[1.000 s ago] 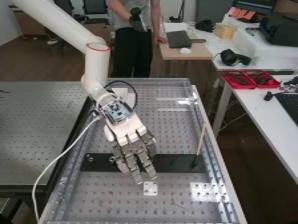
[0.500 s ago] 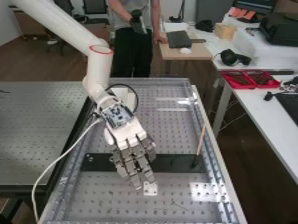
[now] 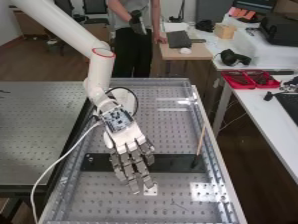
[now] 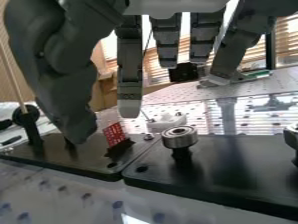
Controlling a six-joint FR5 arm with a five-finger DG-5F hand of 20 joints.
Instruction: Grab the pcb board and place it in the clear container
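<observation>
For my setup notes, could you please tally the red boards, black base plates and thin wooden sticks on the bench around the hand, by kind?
Red board: 1
Black base plates: 2, lying end to end
Thin wooden stick: 1
Total: 4

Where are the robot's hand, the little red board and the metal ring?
Hand (image 3: 126, 136): high view, its broad white part.
Red board (image 4: 114, 133): wrist view, its face.
Metal ring (image 4: 179, 142): wrist view, its outer side.
</observation>
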